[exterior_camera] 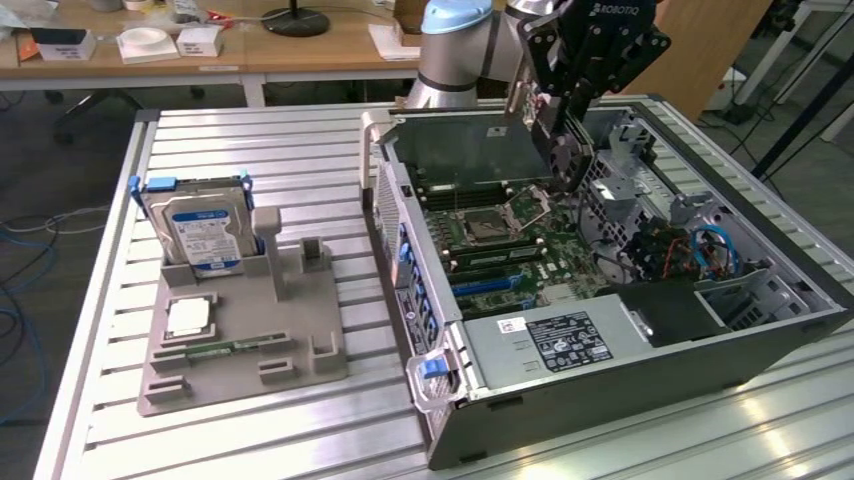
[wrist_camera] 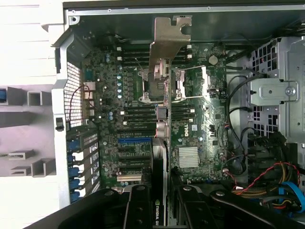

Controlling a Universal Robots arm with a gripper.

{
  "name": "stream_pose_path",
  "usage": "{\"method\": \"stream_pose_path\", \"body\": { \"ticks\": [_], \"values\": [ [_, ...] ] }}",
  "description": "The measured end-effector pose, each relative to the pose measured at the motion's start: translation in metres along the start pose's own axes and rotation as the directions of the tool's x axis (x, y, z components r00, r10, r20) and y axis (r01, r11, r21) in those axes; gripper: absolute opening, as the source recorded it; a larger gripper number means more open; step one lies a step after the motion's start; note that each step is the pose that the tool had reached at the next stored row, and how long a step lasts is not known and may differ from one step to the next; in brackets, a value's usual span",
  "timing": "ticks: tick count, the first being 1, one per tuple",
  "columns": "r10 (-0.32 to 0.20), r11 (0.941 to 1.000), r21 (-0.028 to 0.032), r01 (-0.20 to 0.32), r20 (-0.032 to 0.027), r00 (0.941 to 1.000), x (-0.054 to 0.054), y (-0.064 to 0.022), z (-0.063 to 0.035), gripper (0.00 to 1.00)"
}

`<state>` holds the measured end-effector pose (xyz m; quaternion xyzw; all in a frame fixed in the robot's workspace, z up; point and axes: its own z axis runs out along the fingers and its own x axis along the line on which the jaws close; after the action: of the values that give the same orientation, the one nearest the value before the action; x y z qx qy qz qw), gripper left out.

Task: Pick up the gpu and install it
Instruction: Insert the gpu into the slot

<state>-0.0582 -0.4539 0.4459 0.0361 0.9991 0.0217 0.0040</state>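
**A:** Exterior view first: where is the gpu [exterior_camera: 570,160]?

**B:** It hangs just below the gripper [exterior_camera: 554,115], which is clamped on it, over the open computer case [exterior_camera: 601,400]. The pick looks done and the install is in hand.

**A:** And the wrist view?

**B:** The card runs edge-on out from between the 2 fingers [wrist_camera: 139,210], above the motherboard [wrist_camera: 200,119] and seemingly unseated. Seating probably calls for lining its edge up with the blue slot [wrist_camera: 136,141].
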Motion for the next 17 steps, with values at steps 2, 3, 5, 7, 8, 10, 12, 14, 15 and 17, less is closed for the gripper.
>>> {"method": "stream_pose_path", "body": {
  "ticks": [2, 3, 5, 7, 8, 10, 12, 14, 15, 17],
  "values": [
    [0.0, 1.0, 0.0, 0.0, 0.0, 1.0, 0.0, 0.0, 0.0, 0.26],
    [0.0, 1.0, 0.0, 0.0, 0.0, 1.0, 0.0, 0.0, 0.0, 0.26],
    [0.0, 1.0, 0.0, 0.0, 0.0, 1.0, 0.0, 0.0, 0.0, 0.26],
    [0.0, 1.0, 0.0, 0.0, 0.0001, 1.0, 0.0, 0.0, 0.0, 0.26],
    [-0.001, 1.0, 0.0, 0.001, 0.0, 1.0, 0.0, 0.0, 0.0, 0.26],
    [-0.004, 1.0, 0.0, 0.004, -0.0001, 1.0, 0.0, 0.0, 0.0, 0.26],
    [-0.011, 0.9999, 0.0, 0.011, -0.0005, 0.9999, 0.0, 0.0, 0.0, 0.26],
    [-0.026, 0.9997, -0.0002, 0.026, -0.0011, 0.9997, 0.0, 0.0, 0.0001, 0.26],
    [-0.035, 0.9994, -0.0003, 0.035, -0.0014, 0.9994, 0.0, 0.0, 0.0001, 0.26],
    [-0.054, 0.9985, -0.0003, 0.054, -0.0024, 0.9985, 0.0, 0.0, 0.0001, 0.26]
  ]
}}
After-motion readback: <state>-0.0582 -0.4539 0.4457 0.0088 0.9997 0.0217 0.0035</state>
